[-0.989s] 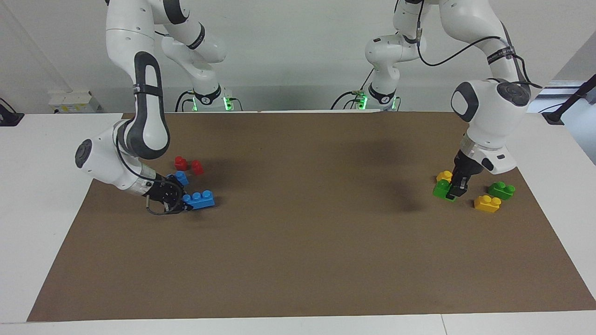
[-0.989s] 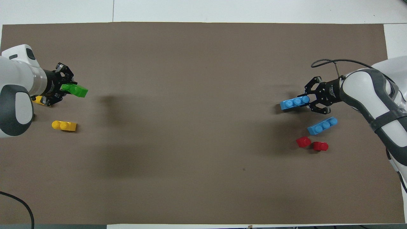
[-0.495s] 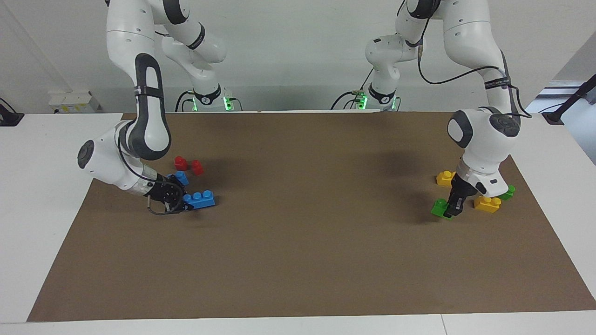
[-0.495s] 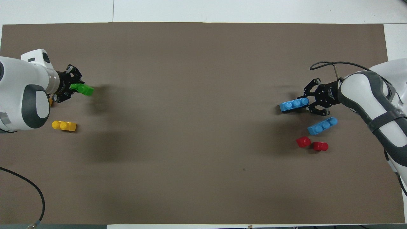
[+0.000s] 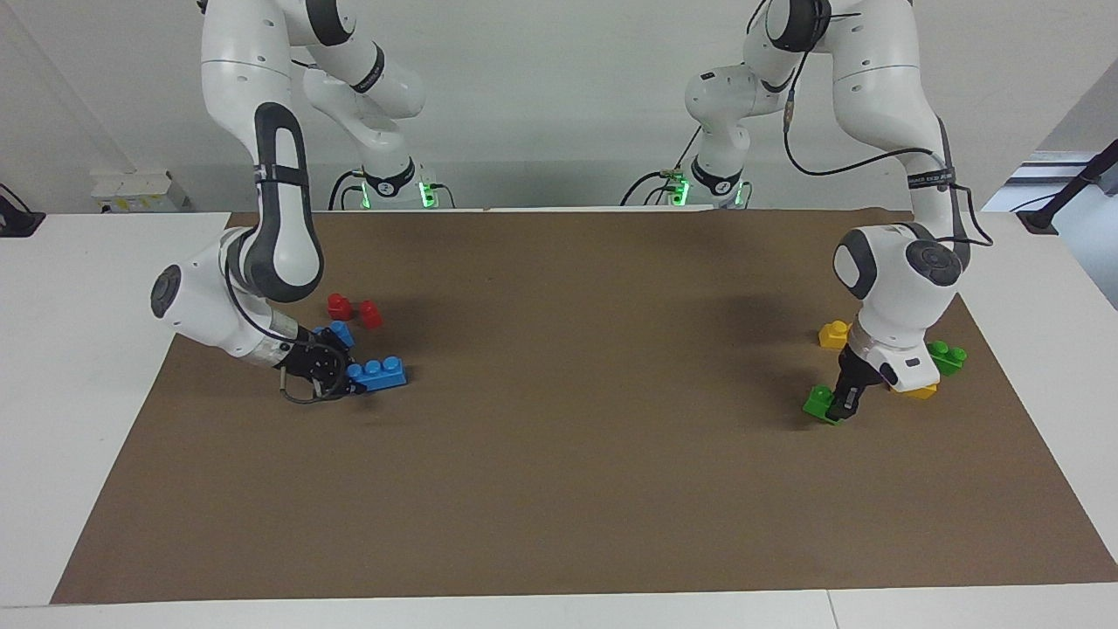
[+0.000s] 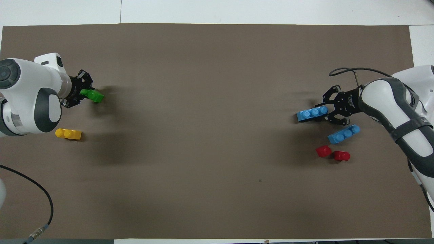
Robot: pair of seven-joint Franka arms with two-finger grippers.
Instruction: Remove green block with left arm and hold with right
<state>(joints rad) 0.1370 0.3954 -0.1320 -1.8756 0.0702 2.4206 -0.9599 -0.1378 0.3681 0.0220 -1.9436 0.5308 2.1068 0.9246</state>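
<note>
While left tool (image 5: 840, 404) grips green block (image 5: 818, 402), removal looks done.
Right tool (image 5: 342, 377) has a blue brick (image 5: 377, 374) (low over worktop (image 5: 568, 454)); release already underway.

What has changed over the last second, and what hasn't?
The left gripper, shut on the green block, has lowered it close to the mat, farther from the robots, toward the mat's open part. The right gripper is starting to open around one blue brick, barely moved. The other bricks have not moved.
</note>
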